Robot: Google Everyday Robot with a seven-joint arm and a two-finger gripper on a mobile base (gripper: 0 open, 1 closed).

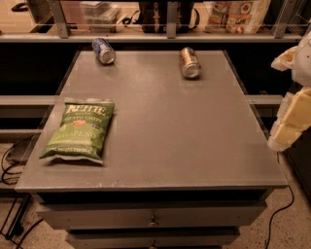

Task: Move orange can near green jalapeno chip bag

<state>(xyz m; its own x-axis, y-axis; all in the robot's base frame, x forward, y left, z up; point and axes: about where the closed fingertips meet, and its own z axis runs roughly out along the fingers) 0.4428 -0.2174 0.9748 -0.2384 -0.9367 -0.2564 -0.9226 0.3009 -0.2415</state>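
Note:
The orange can (189,62) lies on its side at the far right of the grey table (175,131), its silver end toward me. The green jalapeno chip bag (81,130) lies flat near the table's front left. My gripper (287,126) hangs at the right edge of the view, just off the table's right side, well in front of the orange can and far right of the bag. It holds nothing that I can see.
A blue can (104,50) lies on its side at the table's far left corner. A shelf rail with bags and boxes (238,14) runs behind the table. Drawers (153,220) sit below the front edge. Cables lie on the floor at both sides.

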